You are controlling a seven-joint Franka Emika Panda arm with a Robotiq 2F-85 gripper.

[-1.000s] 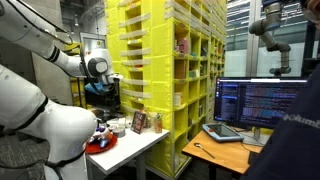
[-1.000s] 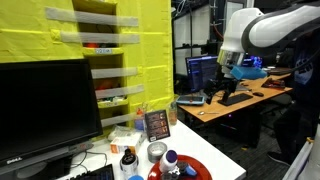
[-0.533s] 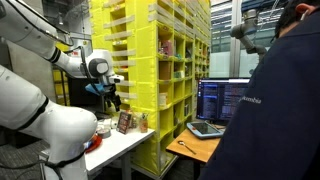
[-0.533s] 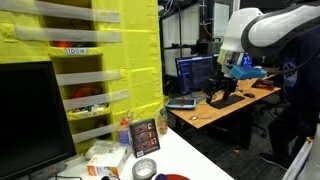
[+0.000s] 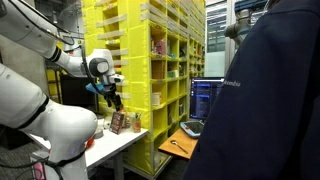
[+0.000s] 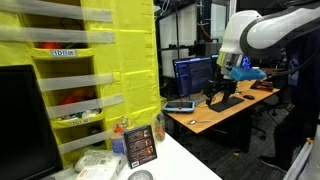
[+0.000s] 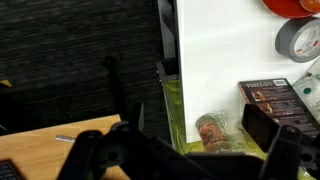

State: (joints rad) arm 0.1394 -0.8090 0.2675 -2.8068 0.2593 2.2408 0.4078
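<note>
The white table [image 7: 220,50] lies well below me. My fingers [image 7: 85,160] stand wide apart and grasp nothing. My gripper [image 7: 185,162] hangs in the air over the table edge. Nearest under it is a jar, then a dark box [image 7: 268,93], a tape roll [image 7: 298,40] and a red plate [image 7: 290,5].

Bright and even from overhead in both exterior views, without hard shadows; soft and low in detail throughout. Blocked across the right half in an exterior view by a dark, out-of-focus jacket [image 5: 262,100]. Lit bluish at mid-frame by glowing monitors [image 6: 192,75]. Washed out to plain white on the surface [image 7: 225,45] in the wrist view, dim and murky at left. Blurred and near-black at the gripper [image 7: 185,152] along the bottom edge.
</note>
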